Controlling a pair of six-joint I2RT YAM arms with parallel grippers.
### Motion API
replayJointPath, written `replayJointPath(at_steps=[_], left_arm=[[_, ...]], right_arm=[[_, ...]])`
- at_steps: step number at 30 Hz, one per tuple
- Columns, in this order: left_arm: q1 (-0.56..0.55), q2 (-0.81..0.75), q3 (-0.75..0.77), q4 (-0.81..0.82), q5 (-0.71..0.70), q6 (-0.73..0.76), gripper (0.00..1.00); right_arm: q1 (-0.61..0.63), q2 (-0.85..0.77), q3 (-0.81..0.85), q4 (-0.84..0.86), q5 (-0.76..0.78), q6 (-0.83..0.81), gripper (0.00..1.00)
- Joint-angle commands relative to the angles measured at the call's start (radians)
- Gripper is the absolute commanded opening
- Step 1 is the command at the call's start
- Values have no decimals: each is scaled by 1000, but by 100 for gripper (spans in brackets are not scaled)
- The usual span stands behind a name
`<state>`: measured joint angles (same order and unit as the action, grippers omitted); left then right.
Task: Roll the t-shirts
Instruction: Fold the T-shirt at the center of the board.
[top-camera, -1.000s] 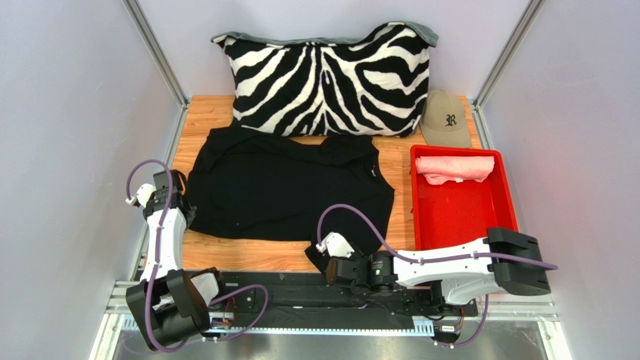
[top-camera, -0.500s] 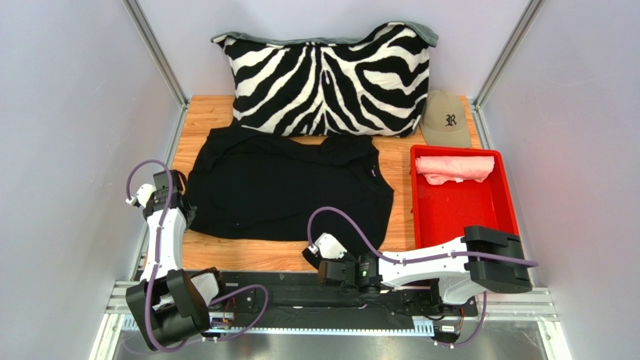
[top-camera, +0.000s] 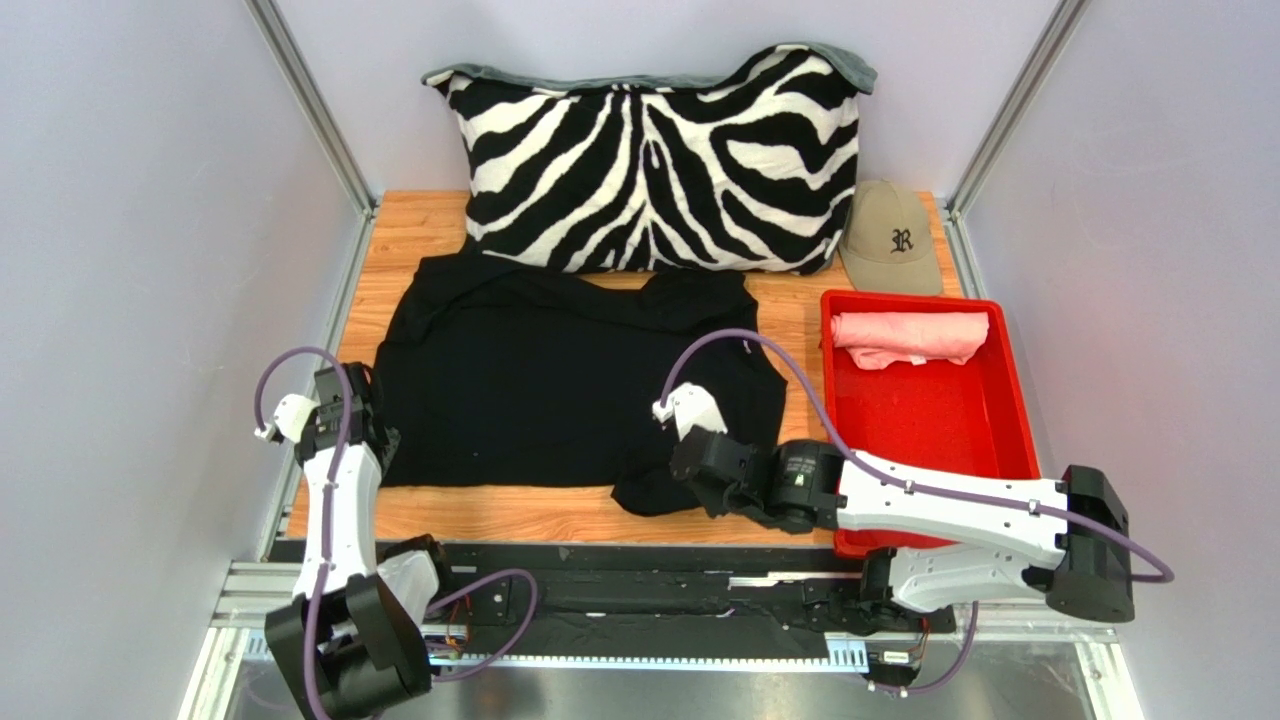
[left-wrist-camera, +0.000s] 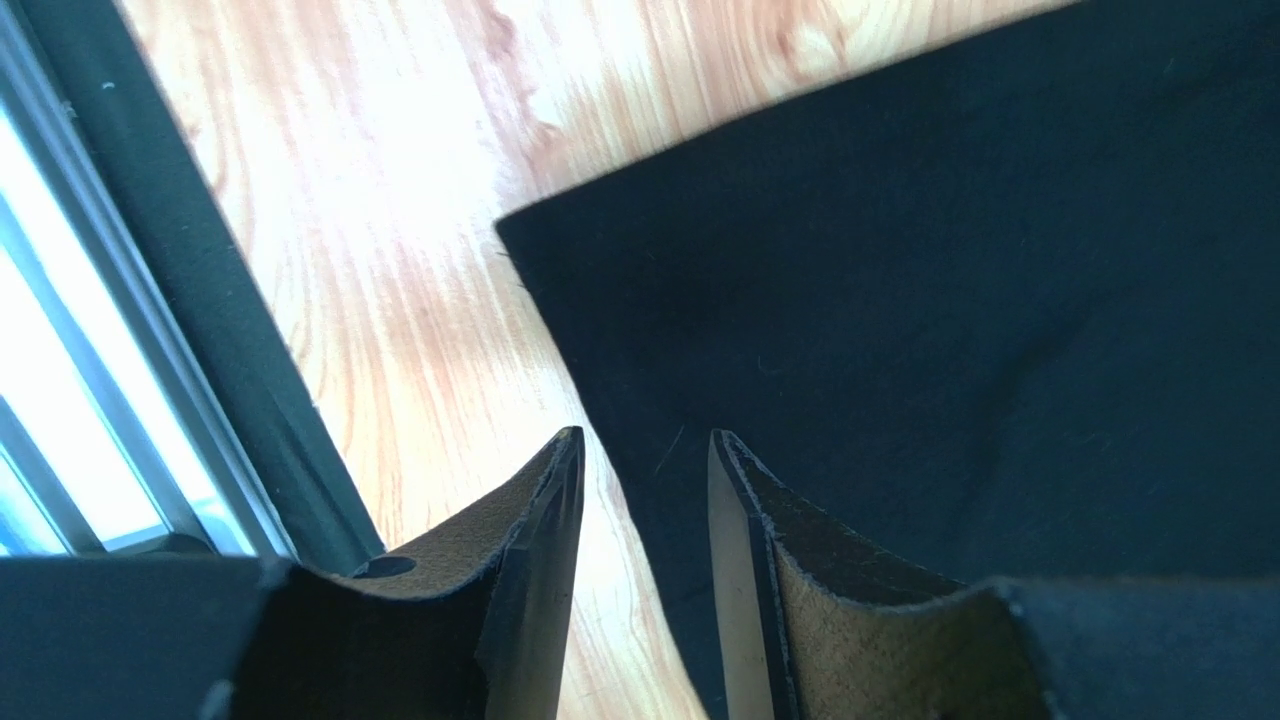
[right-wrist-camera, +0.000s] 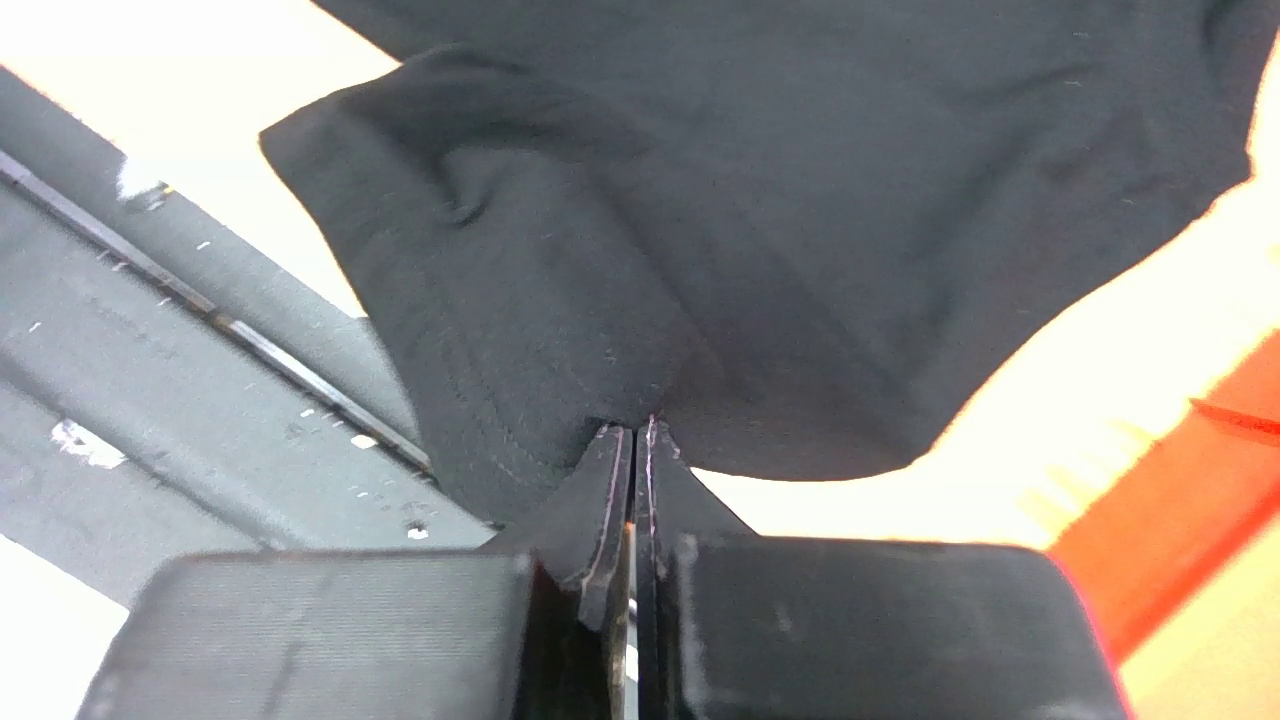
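A black t-shirt (top-camera: 556, 375) lies spread flat on the wooden table. Its near right corner is bunched up and pinched in my right gripper (top-camera: 672, 483), whose jaws are shut tight on the cloth (right-wrist-camera: 637, 428). The black fabric (right-wrist-camera: 781, 195) hangs from them in folds above the table. My left gripper (top-camera: 367, 435) is at the shirt's near left edge. In the left wrist view its fingers (left-wrist-camera: 643, 438) stand open above the hem of the black cloth (left-wrist-camera: 977, 270) and hold nothing. A salmon pink t-shirt (top-camera: 906, 336) lies bundled at the far end of the red tray (top-camera: 1004, 393).
A zebra-striped pillow (top-camera: 654, 150) leans on the back wall, with a tan cap (top-camera: 890, 240) to its right. The red tray sits right of the black shirt. A black metal rail (top-camera: 601, 578) runs along the near table edge. Walls close in both sides.
My right gripper shut on the shirt's near right corner and carried it away from the near edge. My left gripper opened, let go of the left hem and slid slightly nearer.
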<state>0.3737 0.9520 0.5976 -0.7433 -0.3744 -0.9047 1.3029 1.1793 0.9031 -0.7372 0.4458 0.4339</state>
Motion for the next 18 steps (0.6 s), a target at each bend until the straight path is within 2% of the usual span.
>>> replayJointPath(at_steps=[1,4,9,18], left_arm=[[-1,-88,-24,-22,-99,-97,43],[-1,-96,-35,-40,-138,-148,41],[11,-18,-21,-61,-175,-191,40],[102,128,16,-33,-120,-154,41]], right_arm=[[-94,-15,65,-50,-99,-76,0],[-132,-6,114,-83,-136,-98,0],[-171,0,149,-119,-168,-129,0],[-220,-32,154,-123,-228,-138,0]])
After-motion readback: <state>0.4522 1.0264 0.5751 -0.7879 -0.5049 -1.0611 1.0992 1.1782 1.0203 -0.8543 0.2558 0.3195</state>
